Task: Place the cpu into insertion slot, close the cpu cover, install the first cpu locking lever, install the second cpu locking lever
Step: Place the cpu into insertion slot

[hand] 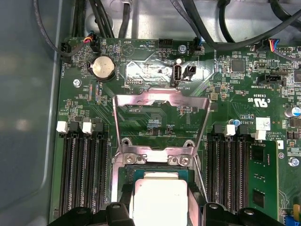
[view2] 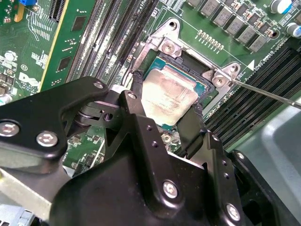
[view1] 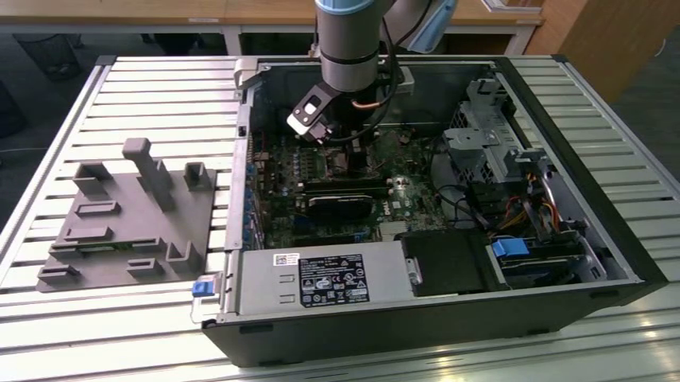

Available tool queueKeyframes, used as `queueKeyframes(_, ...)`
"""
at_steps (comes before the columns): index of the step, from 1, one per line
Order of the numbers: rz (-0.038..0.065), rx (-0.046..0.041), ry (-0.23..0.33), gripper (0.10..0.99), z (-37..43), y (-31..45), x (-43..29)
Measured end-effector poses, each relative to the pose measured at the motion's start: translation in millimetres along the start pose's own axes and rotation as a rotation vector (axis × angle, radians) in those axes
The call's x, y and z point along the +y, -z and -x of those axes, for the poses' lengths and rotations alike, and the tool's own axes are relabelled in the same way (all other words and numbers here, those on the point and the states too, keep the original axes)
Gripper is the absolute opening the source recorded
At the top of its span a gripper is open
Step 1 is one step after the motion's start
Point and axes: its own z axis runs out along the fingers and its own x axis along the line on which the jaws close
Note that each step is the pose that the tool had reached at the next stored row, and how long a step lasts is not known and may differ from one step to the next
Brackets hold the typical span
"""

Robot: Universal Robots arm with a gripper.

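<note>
Step in hand, as I judge it: the first, seating the cpu (view2: pixel 171 101), a small flat square chip with a silvery-beige metal top. Cover and both levers not yet done.

Exterior view, its left to its right: grey moulded plastic fixture plate (view1: pixel 107 239) on the slatted metal bench (view1: pixel 159 87), well apart from the work. Then the open black computer case (view1: pixel 425 338), with my pincer (view1: pixel 345 155) reaching down into it.

Second wrist view: long black memory slots (view2: pixel 113 42) run beside the socket. The cpu lies inside the insertion slot (view2: pixel 190 59), a square dark-framed socket on the green circuit board (view2: pixel 228 52). It looks level; I cannot tell if it is fully down. My black fingertips (view2: pixel 137 92) are spread open on either side of the cpu, gripping nothing. A thin steel wire lever (view2: pixel 268 93) runs out from the socket corner, not hooked down as far as I can see.

First wrist view: cpu cover (hand: pixel 160 100), a thin dull-silver square frame plate with a window, stands hinged open, apart from the chip.

Whatever move follows calls for a light, straight touch, I reckon: chip kept flat, no side drag.
</note>
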Motion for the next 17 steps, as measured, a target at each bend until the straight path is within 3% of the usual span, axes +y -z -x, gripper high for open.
queueKeyframes(7,0.0,-0.0001,0.0,0.553,-0.5,-0.2,0.0)
queueKeyframes(8,0.0,-0.0002,0.0,0.616,-0.8,-0.2,0.0)
queueKeyframes(17,0.0,-0.0002,0.0,0.616,-1.0,1.0,0.1)
